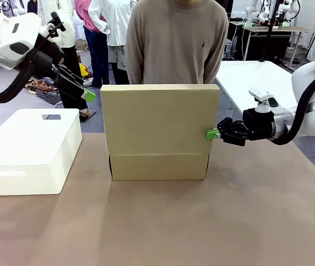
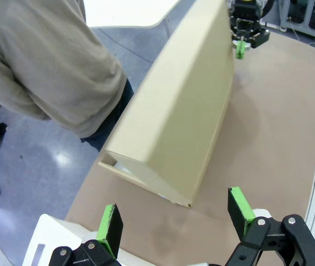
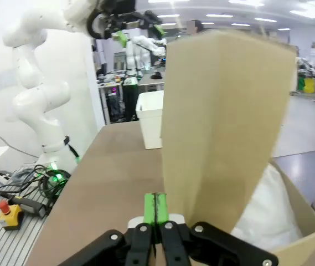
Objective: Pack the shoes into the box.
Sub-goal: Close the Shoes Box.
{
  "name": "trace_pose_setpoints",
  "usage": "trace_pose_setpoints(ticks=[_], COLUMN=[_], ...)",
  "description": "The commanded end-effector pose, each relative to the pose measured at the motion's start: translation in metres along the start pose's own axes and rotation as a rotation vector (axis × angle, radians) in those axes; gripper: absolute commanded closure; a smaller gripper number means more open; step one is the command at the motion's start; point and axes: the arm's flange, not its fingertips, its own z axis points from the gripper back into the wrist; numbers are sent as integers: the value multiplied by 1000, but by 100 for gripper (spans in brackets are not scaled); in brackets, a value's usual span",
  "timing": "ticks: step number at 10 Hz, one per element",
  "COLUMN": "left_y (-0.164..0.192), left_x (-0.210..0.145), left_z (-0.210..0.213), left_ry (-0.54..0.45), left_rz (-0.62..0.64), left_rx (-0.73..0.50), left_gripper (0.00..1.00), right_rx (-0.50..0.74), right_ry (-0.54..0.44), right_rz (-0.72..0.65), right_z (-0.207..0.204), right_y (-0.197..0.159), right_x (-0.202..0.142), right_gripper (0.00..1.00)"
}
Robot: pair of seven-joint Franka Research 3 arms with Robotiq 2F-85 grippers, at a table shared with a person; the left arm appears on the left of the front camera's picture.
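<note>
Front view, surroundings: a brown desk [image 1: 212, 221] is seen with a person in a beige sweater [image 1: 176, 39] standing at its far edge, directly behind the box; an open white plastic bin is set on the desk's left part, well apart from the box.
Front view, container: the tan cardboard shoebox [image 1: 160, 166] stands mid-desk with its hinged lid [image 1: 160, 119] raised upright, so the inside is hidden from this side.
Front view, fingers: the right gripper [image 1: 212, 133] is seen at the lid's right edge, its green-padded fingers pressed together and touching that edge; the left gripper [image 1: 85, 94] is held in the air above the bin's far side, up and left of the lid, apart from it.

Left wrist view, surroundings: the person's sweater is seen at upper left, over a blue floor [image 2: 41, 160]; a corner of the white bin [image 2: 46, 238] shows at the bottom.
Left wrist view, fingers: the left gripper [image 2: 176, 216] is seen with fingers spread wide and nothing between them; the shoebox [image 2: 174, 127] lies beyond them, with the right gripper [image 2: 239, 47] at its far end.

Right wrist view, container: white tissue paper [image 3: 270, 208] is seen inside the shoebox [image 3: 301, 244], under the raised lid [image 3: 223, 122]; whether shoes lie in it cannot be told.
Right wrist view, fingers: the right gripper [image 3: 156, 208] is shut, pads together, just beside the lid's lower edge; the white bin [image 3: 150, 119] stands beyond.
</note>
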Motion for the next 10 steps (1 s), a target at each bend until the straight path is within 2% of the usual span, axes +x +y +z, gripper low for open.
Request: trace_pose_setpoints(ticks=[1, 2, 4, 7, 8, 10], left_y=[2, 2, 2, 2, 2, 2], left_x=[-2, -2, -2, -2, -2, -2], left_z=[-1, -1, -1, -1, -1, -1], left_ry=[-18, -18, -18, -18, -18, -18], left_rz=[-8, -8, -8, -8, -8, -8], left_rx=[-19, -19, -19, -19, -19, -19], left_gripper=[0, 0, 0, 0, 0, 0], right_rx=[-118, -171, -197, -161, -164, -164], right_ry=[18, 49, 75, 88, 73, 73], right_rz=[-23, -23, -34, -50, -23, -23], right_z=[-15, -16, -17, -15, -11, -11], right_y=[0, -4, -9, -1, -12, -12], right_x=[10, 14, 21, 41, 25, 25], right_gripper=[100, 100, 100, 100, 100, 100])
